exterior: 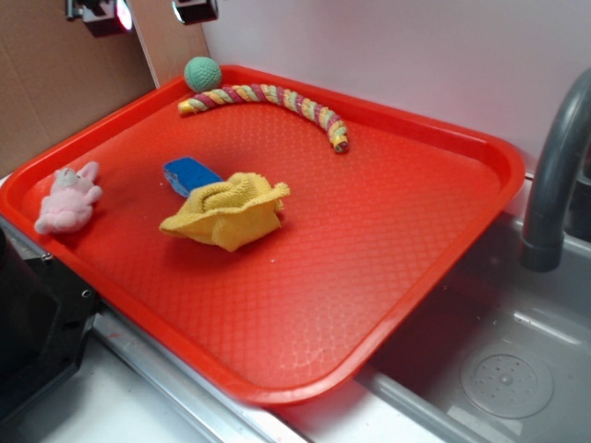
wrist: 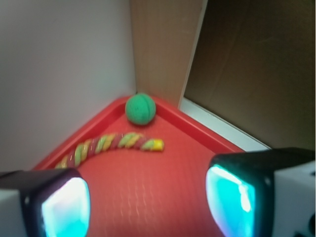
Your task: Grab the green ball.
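Approach step: gripper point(wrist: 148, 197) high, fingers point(wrist: 64, 207) wide, empty. Next: forward and down to ball point(wrist: 140, 108) in tray point(wrist: 197, 128) corner, clear of rope point(wrist: 111, 144).

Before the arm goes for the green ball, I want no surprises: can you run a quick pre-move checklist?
1. Green ball located: ok, in the far corner of the red tray.
2. Pincer open: ok, fingers wide apart, nothing between them.
3. Path to the ball: not clear, striped rope ahead in the wrist view.
4. Striped rope clear of the ball: ok in the wrist view; it looks close in the exterior view.
5. Room for fingers around the ball: cannot tell, tray rim sits right behind it.
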Motion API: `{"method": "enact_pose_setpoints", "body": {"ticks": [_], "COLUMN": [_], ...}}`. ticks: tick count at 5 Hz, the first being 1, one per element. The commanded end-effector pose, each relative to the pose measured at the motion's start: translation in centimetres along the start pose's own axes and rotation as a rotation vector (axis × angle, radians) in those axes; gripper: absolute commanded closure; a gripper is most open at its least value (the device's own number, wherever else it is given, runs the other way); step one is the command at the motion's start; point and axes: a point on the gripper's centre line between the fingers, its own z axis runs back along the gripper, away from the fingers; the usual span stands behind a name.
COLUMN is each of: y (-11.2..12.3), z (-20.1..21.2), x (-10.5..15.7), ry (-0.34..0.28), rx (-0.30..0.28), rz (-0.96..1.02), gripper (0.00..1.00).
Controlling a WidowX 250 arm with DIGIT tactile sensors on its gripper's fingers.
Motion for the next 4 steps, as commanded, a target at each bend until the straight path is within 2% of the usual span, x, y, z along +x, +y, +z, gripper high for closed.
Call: {"method": "enact_pose_setpoints", "body": {"ticks": [1, 2, 4], "y": [1.89, 1.30, 1.30], "z": [-5.47, -4.83, -4.83], "x": [2.12, 1.93, 1.93], "ry": [-0.051, -0.126, -0.126], "rx": [-0.069, -0.187, -0.187], "rz": [-0.006, -0.112, -0.112], "gripper": [0.00, 0.00, 0.00]}}
